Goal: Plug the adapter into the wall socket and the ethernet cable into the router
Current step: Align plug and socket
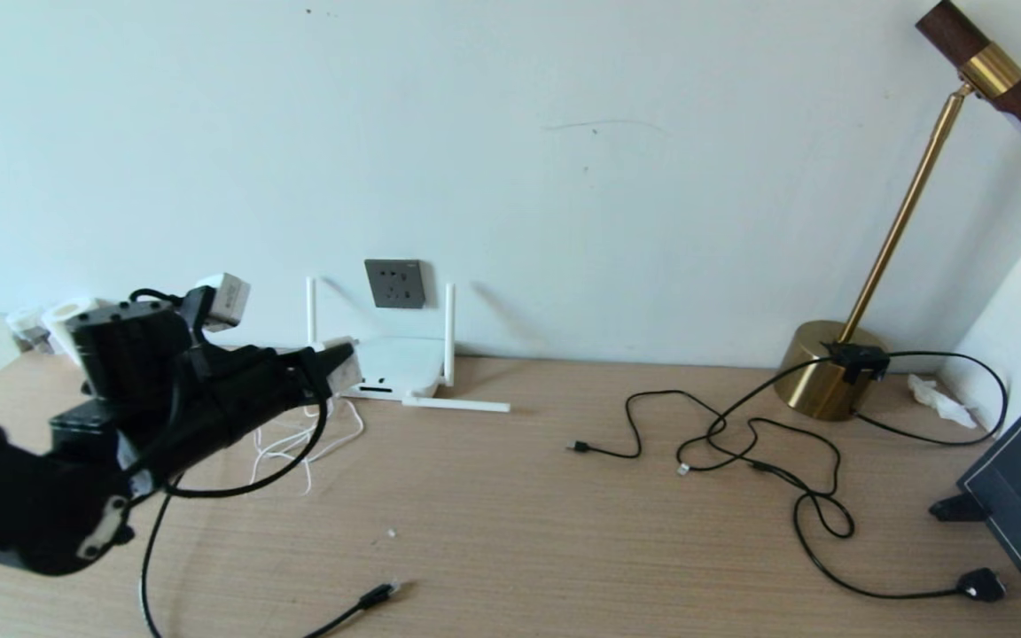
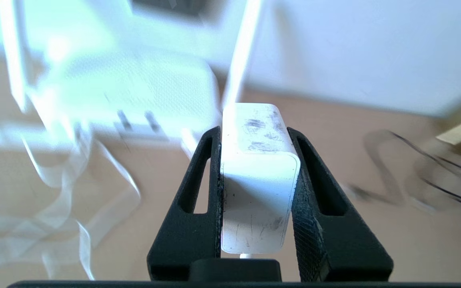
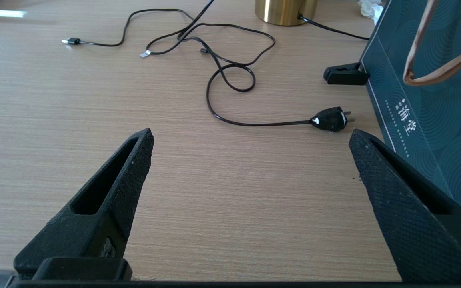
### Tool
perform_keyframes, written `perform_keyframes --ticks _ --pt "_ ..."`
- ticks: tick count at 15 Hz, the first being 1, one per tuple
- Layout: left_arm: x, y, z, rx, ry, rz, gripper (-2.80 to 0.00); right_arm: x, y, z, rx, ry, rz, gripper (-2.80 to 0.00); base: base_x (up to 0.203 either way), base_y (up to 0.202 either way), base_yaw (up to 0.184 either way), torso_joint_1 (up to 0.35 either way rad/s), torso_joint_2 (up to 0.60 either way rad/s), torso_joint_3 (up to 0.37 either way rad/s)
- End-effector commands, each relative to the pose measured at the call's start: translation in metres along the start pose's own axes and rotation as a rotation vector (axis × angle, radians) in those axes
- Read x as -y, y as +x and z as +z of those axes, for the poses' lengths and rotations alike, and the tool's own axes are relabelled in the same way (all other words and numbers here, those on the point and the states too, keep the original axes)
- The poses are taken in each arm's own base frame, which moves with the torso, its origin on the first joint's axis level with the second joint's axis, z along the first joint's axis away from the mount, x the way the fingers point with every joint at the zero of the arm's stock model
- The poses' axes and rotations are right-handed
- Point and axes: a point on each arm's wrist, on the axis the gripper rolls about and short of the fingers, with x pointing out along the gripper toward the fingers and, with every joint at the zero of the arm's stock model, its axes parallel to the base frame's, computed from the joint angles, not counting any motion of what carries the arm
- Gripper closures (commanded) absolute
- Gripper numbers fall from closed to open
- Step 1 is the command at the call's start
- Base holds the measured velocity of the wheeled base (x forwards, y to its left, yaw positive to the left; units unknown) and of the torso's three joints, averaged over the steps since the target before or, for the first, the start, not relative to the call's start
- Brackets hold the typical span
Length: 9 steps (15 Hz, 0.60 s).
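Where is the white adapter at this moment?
The adapter is clamped between the fingers of the left gripper, held above the desk on the robot's left, just in front of the router and below the wall socket.

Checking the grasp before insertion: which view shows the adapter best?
Left wrist view: the adapter fills the centre, clamped between the left gripper's fingers, scuffed faces visible. Head view shows only a small white corner of it at the gripper tip, before the router. Right wrist view doesn't show it.

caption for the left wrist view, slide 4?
Left gripper clamps the white adapter between its fingers, with the router blurred beyond it on the wooden desk.
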Motion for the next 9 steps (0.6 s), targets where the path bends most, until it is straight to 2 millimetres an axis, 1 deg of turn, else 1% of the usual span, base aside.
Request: perform_keyframes --ticks 1,4,5,7,9 --pt "-0.017 0.050 -0.041 0.124 0.108 0.027 0.00 0.000 0.000 0.000 -0.001 0.000 0.000 -2.80 0.000 0.000 0.000 0.000 0.00 0.000" --pt "-0.024 0.096 -0.036 0.303 0.187 0.110 0.00 0.000 0.000 0.000 -0.001 0.000 0.000 -2.80 0.000 0.000 0.000 0.000 0.00 0.000" --pt "-0.024 0.105 -0.035 0.336 0.199 0.116 0.00 0.000 0.000 0.000 -0.001 0.000 0.000 -2.80 0.000 0.000 0.000 0.000 0.00 0.000" --pt "-0.026 0.122 -0.040 0.362 0.213 0.099 0.00 0.000 0.000 0.000 -0.001 0.000 0.000 -2.80 0.000 0.000 0.000 0.000 0.00 0.000" --pt "-0.029 0.135 -0.051 0.359 0.216 0.092 0.00 0.000 0.000 0.000 -0.001 0.000 0.000 -2.80 0.000 0.000 0.000 0.000 0.00 0.000"
